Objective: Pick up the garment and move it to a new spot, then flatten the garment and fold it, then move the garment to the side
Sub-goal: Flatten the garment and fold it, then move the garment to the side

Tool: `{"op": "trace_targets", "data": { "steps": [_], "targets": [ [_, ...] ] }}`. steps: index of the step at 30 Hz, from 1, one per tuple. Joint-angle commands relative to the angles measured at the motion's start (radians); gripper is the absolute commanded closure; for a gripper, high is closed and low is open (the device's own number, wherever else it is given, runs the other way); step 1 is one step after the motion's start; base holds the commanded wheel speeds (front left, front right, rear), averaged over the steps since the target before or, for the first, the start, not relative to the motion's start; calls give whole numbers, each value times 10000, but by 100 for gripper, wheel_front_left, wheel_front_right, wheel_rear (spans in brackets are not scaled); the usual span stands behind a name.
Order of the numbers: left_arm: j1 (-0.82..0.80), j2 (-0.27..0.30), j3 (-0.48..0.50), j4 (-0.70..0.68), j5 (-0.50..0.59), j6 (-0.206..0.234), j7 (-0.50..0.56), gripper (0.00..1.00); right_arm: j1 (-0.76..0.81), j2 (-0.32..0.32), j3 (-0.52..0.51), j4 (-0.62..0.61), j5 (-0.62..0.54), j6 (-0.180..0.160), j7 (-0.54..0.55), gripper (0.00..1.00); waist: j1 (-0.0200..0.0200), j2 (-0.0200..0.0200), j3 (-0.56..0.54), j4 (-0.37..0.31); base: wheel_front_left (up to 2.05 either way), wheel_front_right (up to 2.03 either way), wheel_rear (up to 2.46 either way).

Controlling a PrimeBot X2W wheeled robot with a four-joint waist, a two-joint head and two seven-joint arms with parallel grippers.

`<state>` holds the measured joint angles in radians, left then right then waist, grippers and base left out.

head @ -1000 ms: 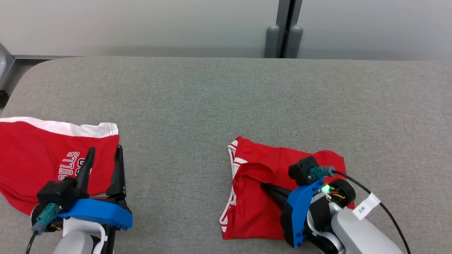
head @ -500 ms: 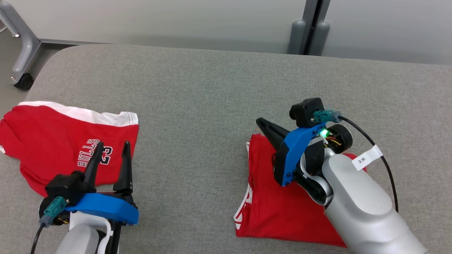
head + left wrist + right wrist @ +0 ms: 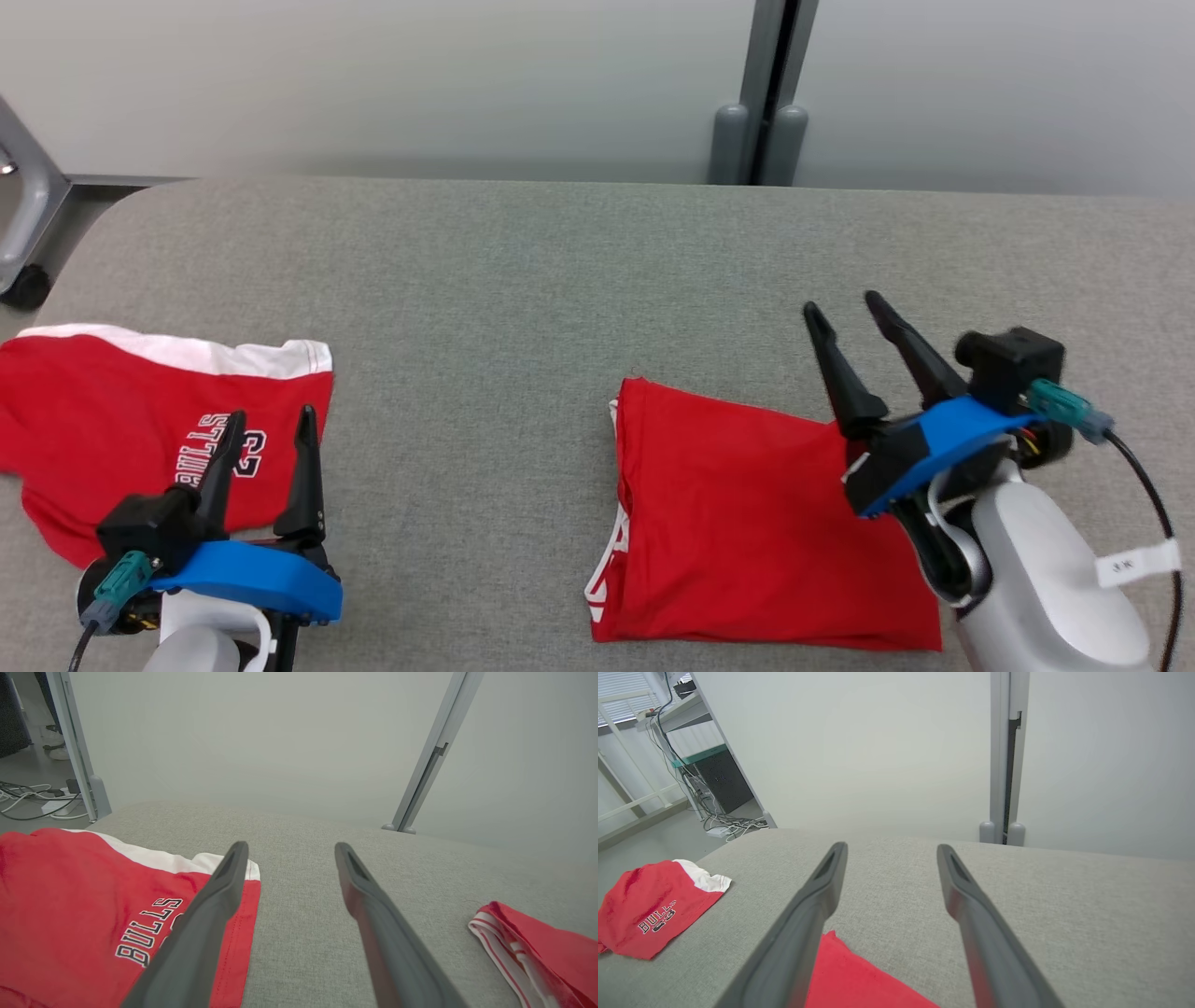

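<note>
Red, thin jersey cloth folded into a rough rectangle (image 3: 766,532) lies in the lower centre-right of the head view, flat on the grey woven-fabric tabletop (image 3: 523,280). We take this to be the garment in hand. A white-striped trim (image 3: 611,560) peeps out along its left edge.

We judge it light, soft and limp. It has no stiffness of its own, so the layers would slide apart or sag open if only the top one were lifted. The cloth-covered table probably drags on it, so pushing it sideways may ruck the fold. We would pinch through all the layers at an edge, ideally at two corners of the same side, and lift it clear before carrying it.

The right gripper (image 3: 842,304) sits at the garment's upper right corner. Its two dark fingers are spread apart with nothing between them, and they point toward the top of the frame over bare table. The left gripper (image 3: 271,414), at the lower left, also has its fingers spread with nothing between them.

Those fingers hang above a second red garment with a white band (image 3: 112,411), which lies well apart from the folded one. The white, black-edged lettering on it reads "BULLS" (image 3: 149,931). Figures beside the word look like "23" in the head view.

A small white tag (image 3: 1134,565) on the right arm's cable carries marks too small to read.
</note>
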<state>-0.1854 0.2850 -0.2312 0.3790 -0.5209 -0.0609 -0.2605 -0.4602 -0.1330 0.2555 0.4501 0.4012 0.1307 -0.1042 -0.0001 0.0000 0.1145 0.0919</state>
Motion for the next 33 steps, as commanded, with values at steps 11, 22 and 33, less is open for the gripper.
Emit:
{"op": "trace_targets", "data": {
  "steps": [11, 22, 33],
  "targets": [
    [701, 84, 356, -387, 18, 155, -54, 0, 2560, 400, -2540, -2552, -1560, 1, 536, 0, 1, 0, -542, -752, 0, 0, 0],
    [998, -112, 434, -236, 113, 89, -56, 0, 4060, 705, -3521, -3051, -1832, 1, 939, 0, 1, 0, -1086, -832, 0, 0, 0],
    [1112, -112, 608, -21, 217, 40, -57, 0, 4349, 781, -3606, -3266, -1852, 1, 1265, 0, 1, 0, -1236, -995, 0, 0, 0]
  ]
}}
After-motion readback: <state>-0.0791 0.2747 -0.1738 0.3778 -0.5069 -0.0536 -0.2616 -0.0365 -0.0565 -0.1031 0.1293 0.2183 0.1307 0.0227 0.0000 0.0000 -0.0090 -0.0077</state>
